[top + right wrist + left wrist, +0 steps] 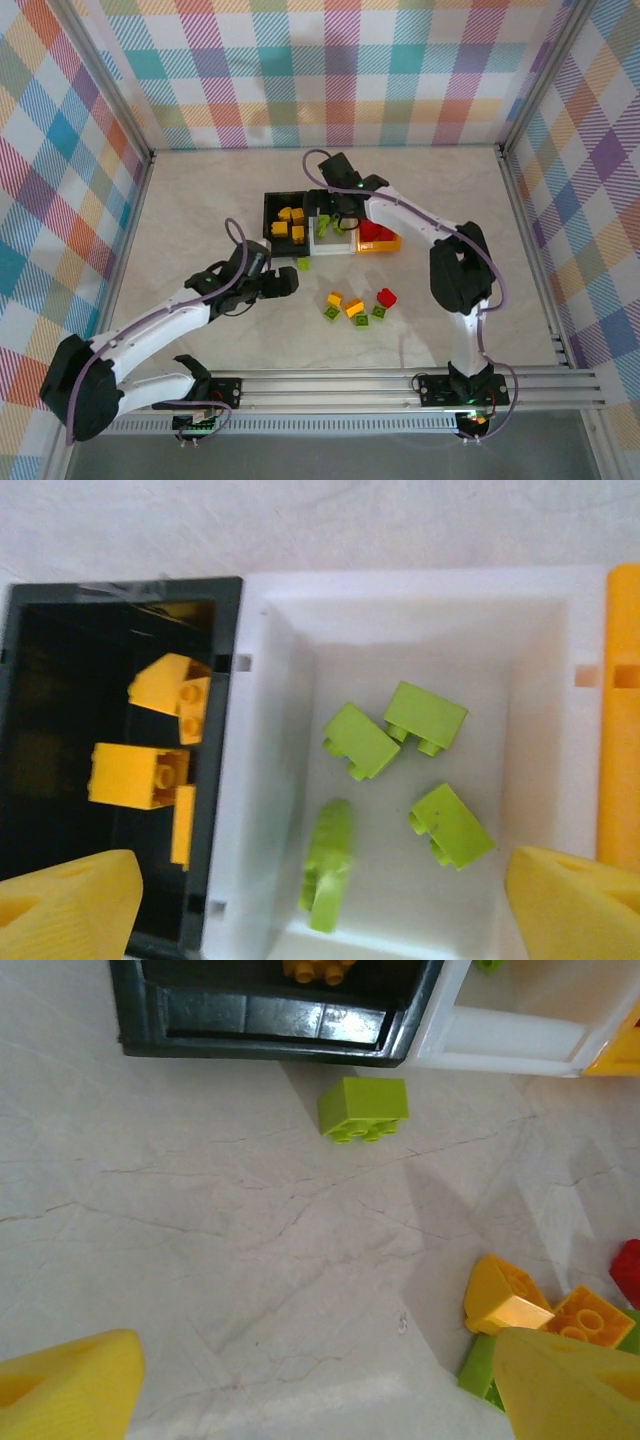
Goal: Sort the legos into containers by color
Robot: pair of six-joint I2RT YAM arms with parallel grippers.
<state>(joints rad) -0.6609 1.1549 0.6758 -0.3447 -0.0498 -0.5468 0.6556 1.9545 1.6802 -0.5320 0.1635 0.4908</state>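
Hovering above the white bin (pixel 440 590), the right tool (pixel 322 890) is seen with its fingers spread wide and nothing between them. 4 green bricks (pixel 361 742) lie inside that bin, 1 of them blurred. In the black bin (pixel 40 680) on 1 side of it yellow bricks (pixel 135 775) are held, and red bricks (pixel 375 232) are gathered in the orange bin (pixel 390 247) on the other side. The left tool (pixel 320 1390) is likewise open and empty, poised low over the surface (pixel 180 1210). A lone green brick (pixel 363 1108) lies just beside the black bin's wall, and 6 mixed bricks (pixel 355 305) are clustered nearer the arms. Trouble is judged likeliest at that lone brick: a finger lowered on the bin side could be caught on the wall, so the bin is shoved or the brick squirted away. In the cluster, touching neighbours could be pinched together and colours mixed. The 2 arms could also be brought into contact over the bins
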